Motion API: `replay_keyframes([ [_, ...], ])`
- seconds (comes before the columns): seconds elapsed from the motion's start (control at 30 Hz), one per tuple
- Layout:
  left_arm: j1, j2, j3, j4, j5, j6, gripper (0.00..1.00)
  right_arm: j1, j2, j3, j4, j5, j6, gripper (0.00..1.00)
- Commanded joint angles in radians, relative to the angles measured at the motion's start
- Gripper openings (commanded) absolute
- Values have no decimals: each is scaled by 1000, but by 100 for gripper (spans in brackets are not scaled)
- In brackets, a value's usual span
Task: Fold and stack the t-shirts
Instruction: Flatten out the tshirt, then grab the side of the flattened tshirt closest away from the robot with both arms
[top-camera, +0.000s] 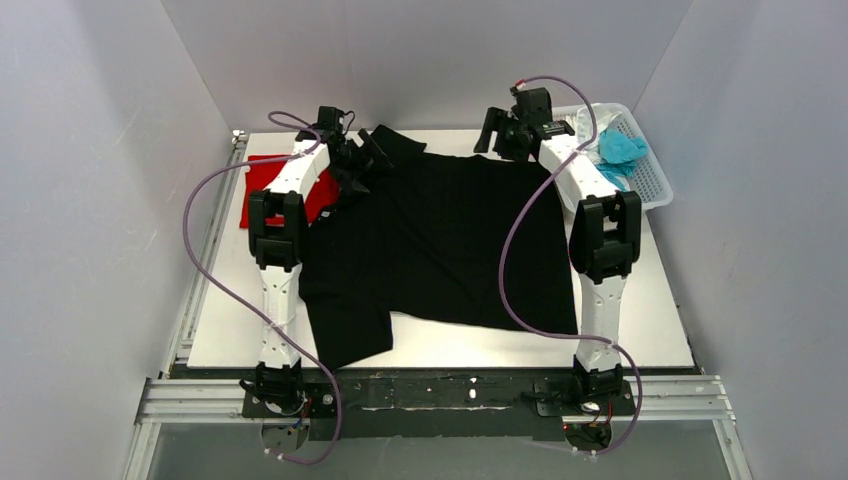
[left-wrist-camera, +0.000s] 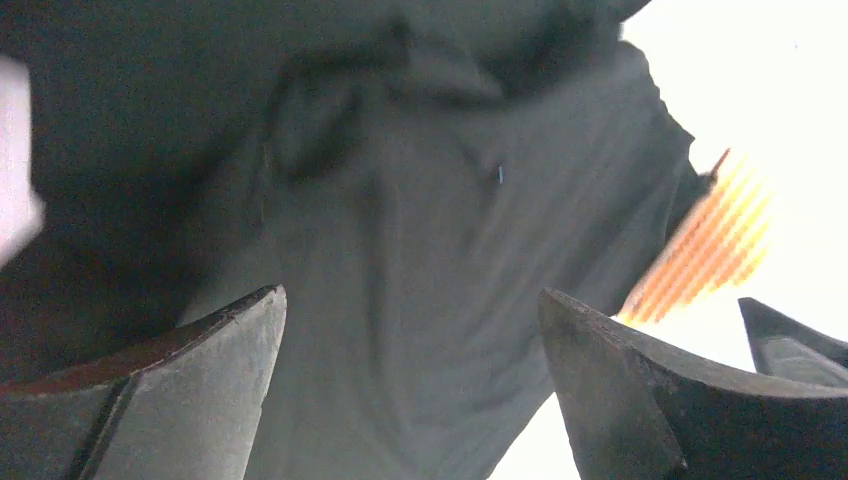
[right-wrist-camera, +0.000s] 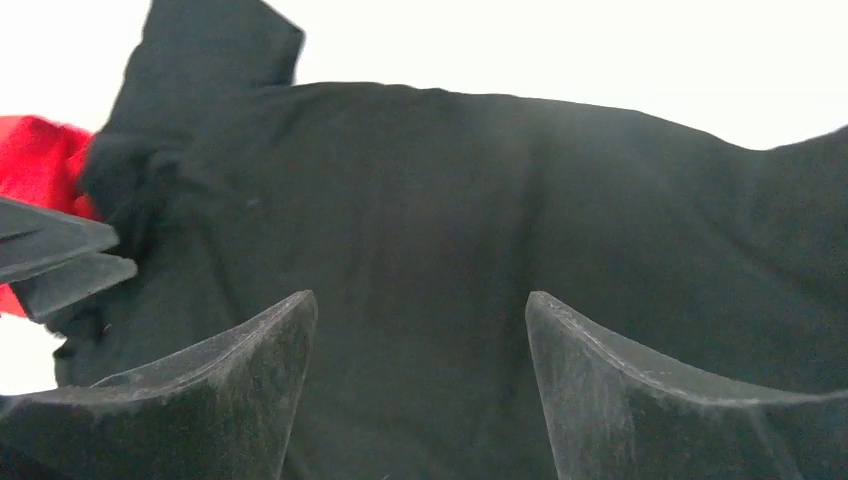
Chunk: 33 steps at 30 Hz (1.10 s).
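Note:
A large black t-shirt (top-camera: 440, 240) lies spread over the white table, one sleeve turned up at the near left. A red t-shirt (top-camera: 262, 185) lies folded at the far left, partly under my left arm. My left gripper (top-camera: 365, 158) hangs over the black shirt's far left sleeve, open; the left wrist view shows wrinkled black cloth (left-wrist-camera: 420, 220) below the gripper (left-wrist-camera: 412, 300), none of it pinched. My right gripper (top-camera: 497, 132) is at the shirt's far right corner, also open. In the right wrist view the gripper (right-wrist-camera: 420, 300) is above black cloth (right-wrist-camera: 480, 230), with red cloth (right-wrist-camera: 35, 150) at the left.
A white lattice basket (top-camera: 655, 185) stands at the far right with cyan cloth (top-camera: 620, 150) in it. A blurred orange-striped patch (left-wrist-camera: 710, 250) shows past the shirt's edge in the left wrist view. Grey walls close in on three sides.

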Motion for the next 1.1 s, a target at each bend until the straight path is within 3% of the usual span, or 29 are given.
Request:
replay_keyframes([
  [0.0,-19,-291,-100,-240,11,131,98,77,-177,-96,57,12,-66,86],
  [0.13,-24,-514,-326,-295,11,136,98,138,-312,-251,58,63,-71,87],
  [0.27,-61,-796,-656,-333,-56,140,98,181,-509,-459,62,115,-26,88],
  [0.4,-138,-1074,-946,-527,-231,135,98,194,-726,-731,80,191,60,89],
  [0.53,-223,-1292,-1140,-771,-400,86,98,194,-892,-922,57,244,138,88],
  [0.7,-251,-1526,-1395,-901,-444,27,98,194,-1009,-1041,-45,328,178,88],
  [0.87,-256,-1613,-1568,-740,-333,-13,98,194,-1085,-1149,-59,363,196,87],
  [0.97,-257,-1461,-1607,-514,-303,-14,98,193,-1101,-1193,-59,361,220,87],
  [1.07,-257,-1364,-1622,-496,-321,14,90,193,-1078,-1184,-70,348,227,86],
])
